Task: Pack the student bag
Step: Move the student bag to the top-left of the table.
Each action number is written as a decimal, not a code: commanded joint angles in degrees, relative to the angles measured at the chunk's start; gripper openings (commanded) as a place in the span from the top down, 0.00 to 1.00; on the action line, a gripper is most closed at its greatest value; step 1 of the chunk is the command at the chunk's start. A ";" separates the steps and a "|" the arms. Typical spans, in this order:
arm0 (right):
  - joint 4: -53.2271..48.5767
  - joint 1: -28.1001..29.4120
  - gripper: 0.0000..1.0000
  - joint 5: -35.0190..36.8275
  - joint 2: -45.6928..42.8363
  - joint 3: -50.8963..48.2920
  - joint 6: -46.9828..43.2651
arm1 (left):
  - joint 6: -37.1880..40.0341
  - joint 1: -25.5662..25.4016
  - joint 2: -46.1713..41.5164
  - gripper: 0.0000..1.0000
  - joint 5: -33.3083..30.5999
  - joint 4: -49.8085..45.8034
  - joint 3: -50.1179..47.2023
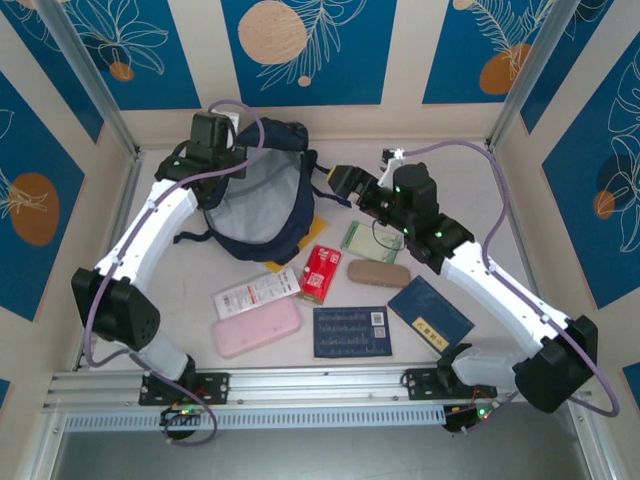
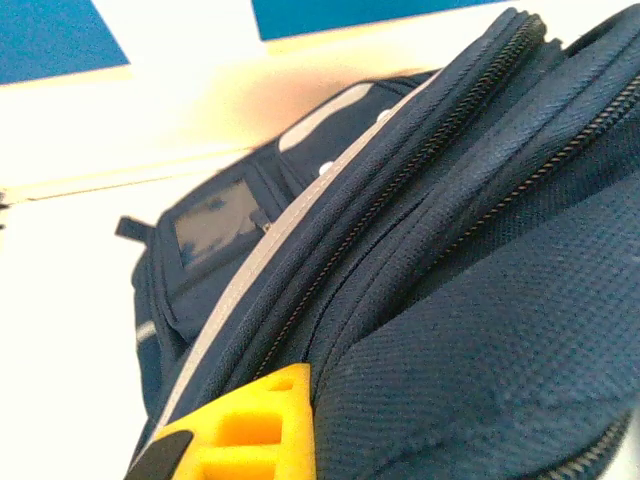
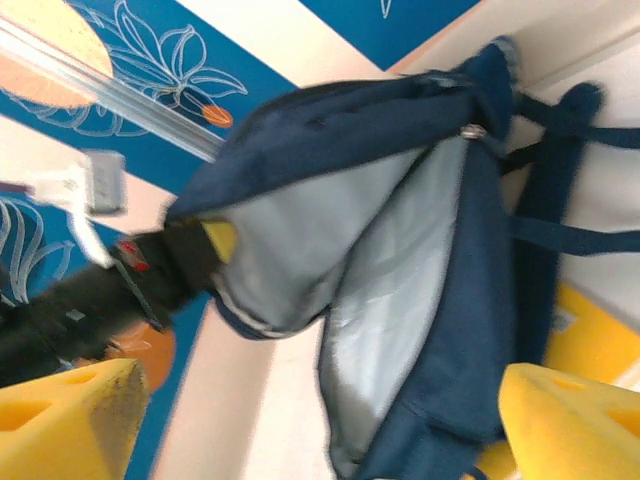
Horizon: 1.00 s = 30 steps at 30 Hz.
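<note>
A pale table, walled with cream panels and blue panels bearing white leaves and orange discs, is filling the overhead view. The student bag [image 1: 262, 200] is lying in the upper centre of that view, just left of the middle, its mouth gaping and its grey lining facing up.

The packing is looking barely begun, as far as can be judged. No item is showing inside the open compartment, though its depths are partly hidden. Spread out below and to the right of the bag, a red box [image 1: 321, 272], a white packet [image 1: 253, 295], a pink case [image 1: 256, 326], a dark printed card [image 1: 350, 331], a navy booklet [image 1: 429, 313], a brown case [image 1: 378, 273] and a clear greenish pouch [image 1: 366, 240] are all waiting on the table. A yellow flat thing [image 1: 291, 263] is poking out from under the bag's lower edge.

The left gripper [image 1: 218, 160] is pinching the bag's rim at its upper left, jaws together on the fabric; in the left wrist view a yellow finger pad [image 2: 250, 430] is pressing against the navy weave beside the zips. The right gripper [image 1: 342, 180] is hovering just right of the bag with its fingers [image 3: 70, 410] spread apart, gripping nothing.

The bag is looking soft and slack, navy outside with a pale stripe and dark straps trailing.
</note>
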 commanded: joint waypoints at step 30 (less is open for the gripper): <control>-13.54 2.27 0.36 -5.65 -0.95 -10.07 -16.91 | -4.22 0.42 0.59 1.00 -53.32 -4.21 15.39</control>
